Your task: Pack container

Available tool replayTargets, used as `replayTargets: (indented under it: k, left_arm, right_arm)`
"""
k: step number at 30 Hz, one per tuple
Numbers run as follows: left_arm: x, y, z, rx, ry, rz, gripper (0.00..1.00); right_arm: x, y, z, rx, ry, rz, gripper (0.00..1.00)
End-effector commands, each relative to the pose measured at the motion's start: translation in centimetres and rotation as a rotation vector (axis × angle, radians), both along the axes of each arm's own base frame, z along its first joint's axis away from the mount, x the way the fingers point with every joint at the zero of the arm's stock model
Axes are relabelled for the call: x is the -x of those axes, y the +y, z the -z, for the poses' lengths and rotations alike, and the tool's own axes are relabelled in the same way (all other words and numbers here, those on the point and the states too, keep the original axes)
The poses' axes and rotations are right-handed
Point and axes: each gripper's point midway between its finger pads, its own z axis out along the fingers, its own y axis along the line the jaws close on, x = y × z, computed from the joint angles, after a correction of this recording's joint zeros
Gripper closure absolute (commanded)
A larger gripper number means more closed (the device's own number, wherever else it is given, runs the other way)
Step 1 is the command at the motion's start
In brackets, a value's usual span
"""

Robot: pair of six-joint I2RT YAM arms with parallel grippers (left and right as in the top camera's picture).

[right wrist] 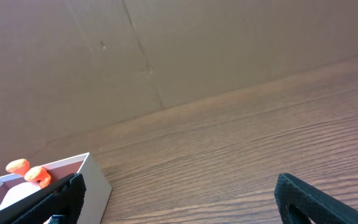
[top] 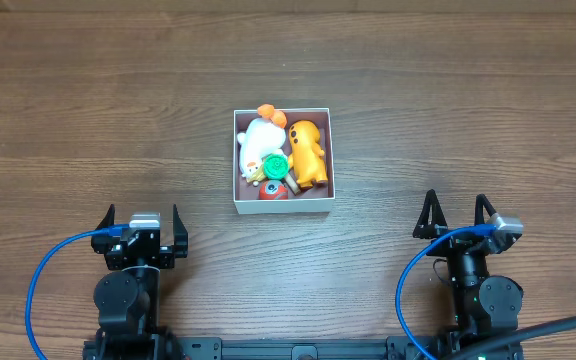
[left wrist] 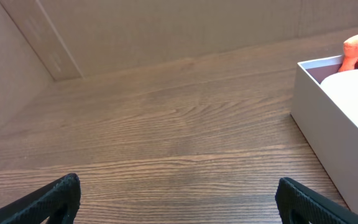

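Observation:
The container is a shallow square white-walled box at the table's middle. It holds a white toy with orange tips, an orange toy, a green round piece and a red piece. My left gripper is open and empty near the front left, well away from the box. My right gripper is open and empty near the front right. The box's white wall shows at the right of the left wrist view and at the lower left of the right wrist view.
Brown wood-grain table all around the box. Cardboard walls stand behind the table in the wrist views. Blue cables loop beside each arm base at the front edge.

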Motion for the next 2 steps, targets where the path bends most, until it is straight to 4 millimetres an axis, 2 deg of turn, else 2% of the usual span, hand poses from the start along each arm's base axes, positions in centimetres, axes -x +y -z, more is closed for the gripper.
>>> replayTargets:
  k: [1, 2]
  left_arm:
    - [-0.02, -0.22, -0.14, -0.016, -0.011, 0.016, 0.00]
    - [-0.02, -0.22, -0.14, -0.016, -0.011, 0.016, 0.00]
  right_arm:
    - [0.00, -0.08, 0.03, 0.003, -0.010, 0.002, 0.00]
    - [0.00, -0.08, 0.03, 0.003, -0.010, 0.002, 0.00]
